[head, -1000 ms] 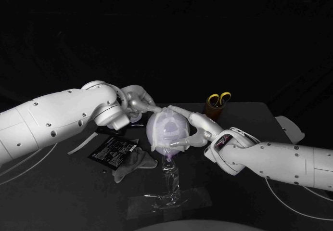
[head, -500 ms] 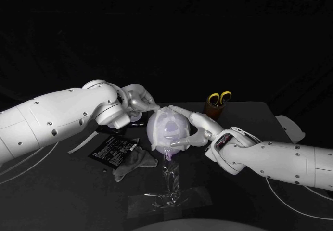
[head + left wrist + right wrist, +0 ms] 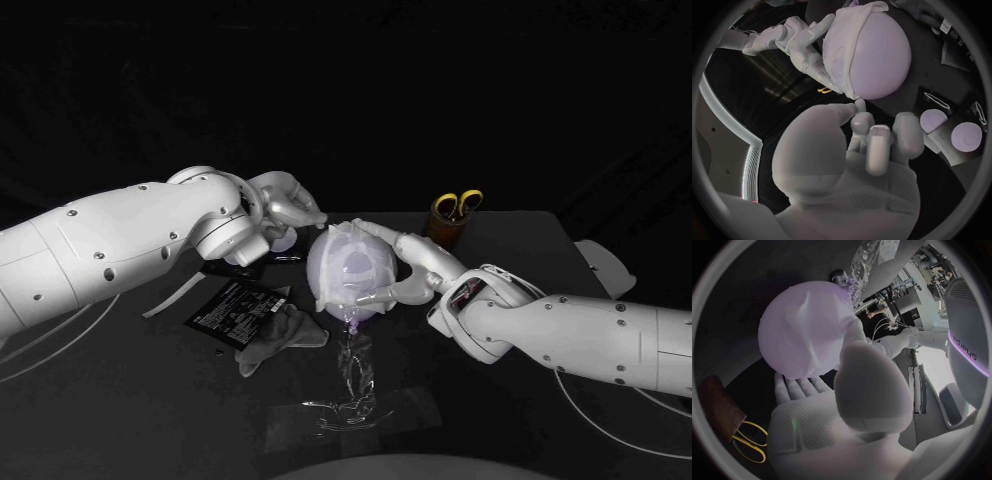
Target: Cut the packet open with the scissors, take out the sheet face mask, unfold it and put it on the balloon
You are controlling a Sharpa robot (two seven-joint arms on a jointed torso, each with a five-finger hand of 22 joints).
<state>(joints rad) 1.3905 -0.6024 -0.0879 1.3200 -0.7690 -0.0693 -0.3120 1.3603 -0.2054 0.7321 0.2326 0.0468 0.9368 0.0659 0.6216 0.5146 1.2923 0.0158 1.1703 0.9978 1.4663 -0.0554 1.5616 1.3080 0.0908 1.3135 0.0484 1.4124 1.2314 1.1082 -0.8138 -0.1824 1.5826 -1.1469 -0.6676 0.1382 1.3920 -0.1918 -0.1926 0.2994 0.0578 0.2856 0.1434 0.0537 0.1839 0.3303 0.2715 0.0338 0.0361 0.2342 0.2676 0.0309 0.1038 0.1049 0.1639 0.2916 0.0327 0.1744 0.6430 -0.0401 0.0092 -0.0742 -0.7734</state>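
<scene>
**Left hand off the masked balloon, right hand holding it**

The balloon (image 3: 346, 272) is a smooth, pale lilac oval. It sits between the two hands, pressed into the right hand (image 3: 401, 262). That hand grips it, with long silver fingers spread round the far side and the thumb across the near side. The mask (image 3: 839, 47) is a thin, white, wet-looking sheet. It clings to the balloon's skin on the side toward the right palm, and its edge is bunched into a soft fold at one end.

The left hand (image 3: 293, 208) hangs just above and beside the balloon's top. It holds nothing; its fingers are loosely bent side by side and the thumb's tip is close to the forefinger's. From its wrist view I cannot tell whether the foremost fingertip brushes the balloon.

Under the right hand's thumb, a clear, crinkled plastic stand (image 3: 351, 385) runs down to the table (image 3: 519, 240). Below the left hand lie the flat black packet (image 3: 231, 311) with pale print and a limp, crumpled sheet (image 3: 283, 334). They are close together, and they touch. Behind the right hand, yellow-handled scissors (image 3: 457, 206) stand in a dark cup (image 3: 446, 230).

Half a second ago the left fingertips rested on the mask at the balloon's top. They have since drawn back and up a little. The right hand's hold and the balloon's place are unchanged.
</scene>
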